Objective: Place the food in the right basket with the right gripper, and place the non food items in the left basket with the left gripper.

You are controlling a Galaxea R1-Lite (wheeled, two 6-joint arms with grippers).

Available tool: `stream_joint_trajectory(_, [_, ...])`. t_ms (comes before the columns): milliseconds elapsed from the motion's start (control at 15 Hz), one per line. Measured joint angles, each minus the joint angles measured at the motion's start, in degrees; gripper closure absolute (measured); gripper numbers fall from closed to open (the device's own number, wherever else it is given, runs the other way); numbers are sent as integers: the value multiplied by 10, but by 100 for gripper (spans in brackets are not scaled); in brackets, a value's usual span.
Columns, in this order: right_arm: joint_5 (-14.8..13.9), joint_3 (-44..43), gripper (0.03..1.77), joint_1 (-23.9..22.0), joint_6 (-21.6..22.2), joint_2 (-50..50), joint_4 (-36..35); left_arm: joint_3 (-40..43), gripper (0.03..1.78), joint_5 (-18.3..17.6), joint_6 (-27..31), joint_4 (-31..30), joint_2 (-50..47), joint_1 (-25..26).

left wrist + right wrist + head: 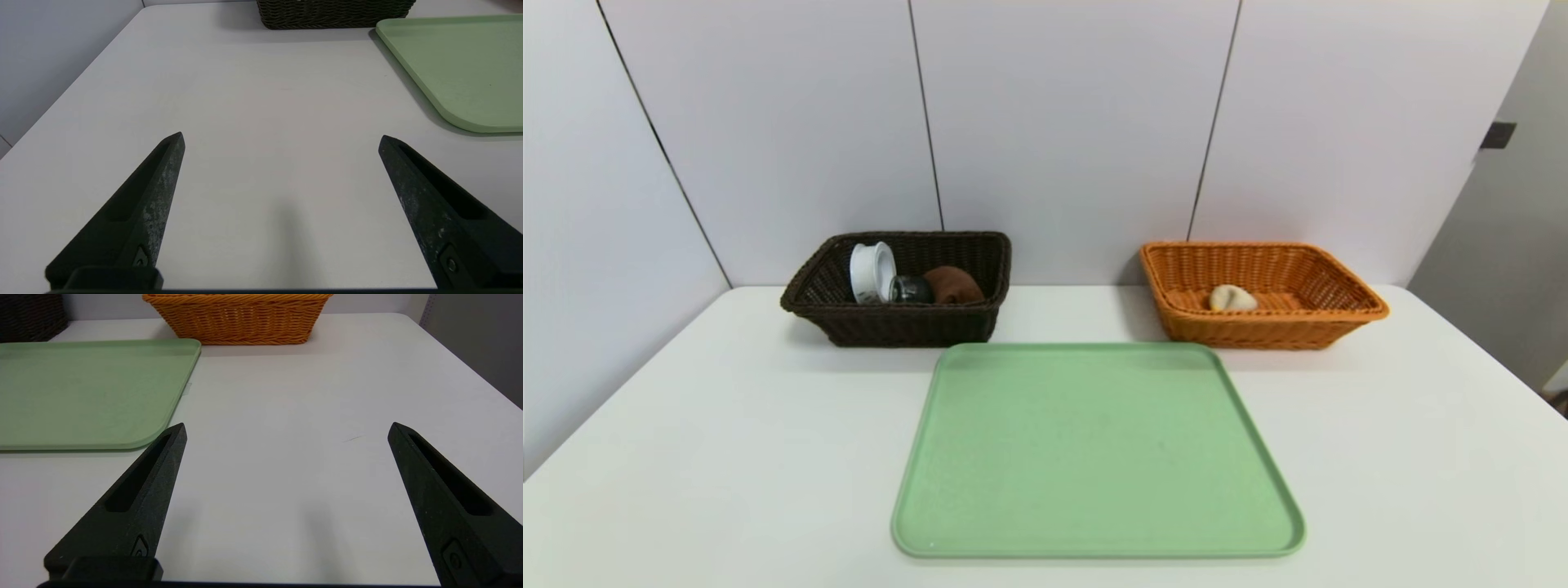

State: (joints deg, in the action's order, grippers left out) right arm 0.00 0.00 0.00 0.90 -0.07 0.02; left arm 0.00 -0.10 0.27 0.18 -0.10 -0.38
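Note:
The dark brown left basket [900, 325] at the back holds a white round item [872, 272], a small dark jar [910, 289] and a brown item [953, 284]. In the orange right basket [1262, 331] lies one pale piece of food [1232, 298]. Neither arm shows in the head view. My left gripper [281, 138] hovers open over bare table left of the tray, nothing between its fingers. My right gripper [287, 428] hovers open over bare table right of the tray, also holding nothing.
A light green tray [1094, 523] with nothing on it lies in the middle of the white table [727, 425], in front of both baskets. A grey panelled wall stands behind them. The table's right edge drops off beyond the orange basket.

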Motion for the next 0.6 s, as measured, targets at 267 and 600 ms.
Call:
stream_joint_trajectory(267, [0, 0, 10, 0, 0, 0, 0, 0, 12, 0, 0, 0, 0, 0])
stream_joint_trajectory(600, [-1, 0, 10, 0, 2, 0, 0, 0, 12, 0, 0, 0, 0, 0])
